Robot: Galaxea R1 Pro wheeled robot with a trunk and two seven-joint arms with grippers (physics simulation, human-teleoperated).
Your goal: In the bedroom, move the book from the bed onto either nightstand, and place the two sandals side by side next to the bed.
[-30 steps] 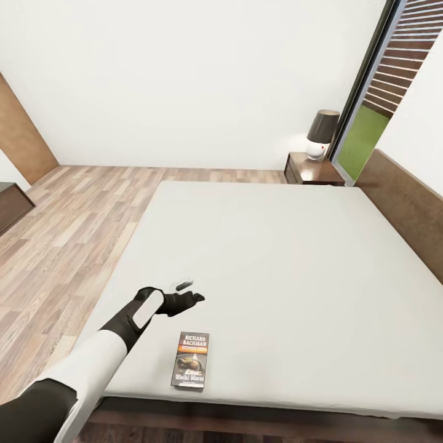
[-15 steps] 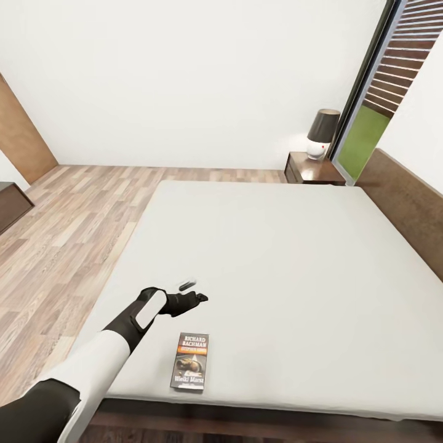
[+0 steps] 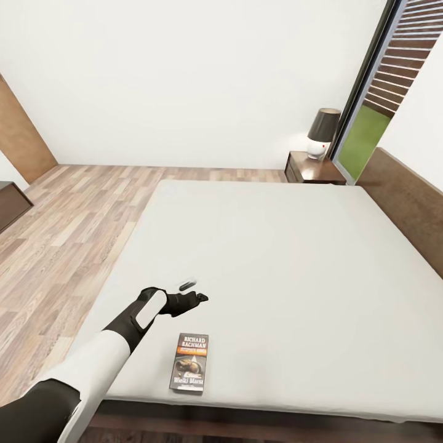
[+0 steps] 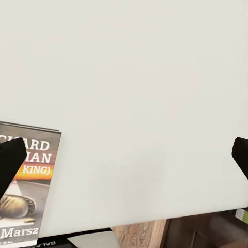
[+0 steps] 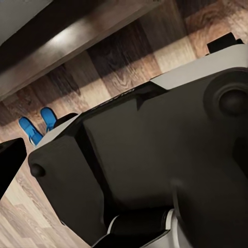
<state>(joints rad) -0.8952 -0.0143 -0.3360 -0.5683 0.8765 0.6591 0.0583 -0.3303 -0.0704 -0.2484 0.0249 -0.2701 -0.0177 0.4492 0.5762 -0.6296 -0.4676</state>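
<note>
1. In the head view the left hand [image 3: 191, 292] is hovering over the bed [image 3: 277, 271] near its foot edge, with its fingers spread and gripping nothing.
2. One book [image 3: 191, 363] is lying flat on the mattress, just short of the near side edge and a little nearer the robot than the left hand, apart from it.
3. In the left wrist view the book [image 4: 28, 186] is being cut off by the frame edge, so only part of its white lettering and the picture is showing; one dark fingertip [image 4: 9, 163] is overlapping the cover, and whether it is touching cannot be told.
4. The other fingertip [image 4: 240, 155] is sitting at the opposite edge of that view, with plain mattress lying between the two.
5. The right wrist view is being blocked mostly by the robot's own dark body [image 5: 155, 155], and the state of the right hand cannot be told there.
6. Beyond that body, two blue sandals [image 5: 39, 124] are lying close together on the wood floor [image 5: 108, 67] beside the dark bed frame; their straps are too small to make out.
7. One nightstand [image 3: 311, 172] is standing at the far head corner of the bed, carrying one lamp [image 3: 322, 134] with a dark shade.
8. At the left edge of the head view one dark cabinet [image 3: 11, 206] is being cropped.
</note>
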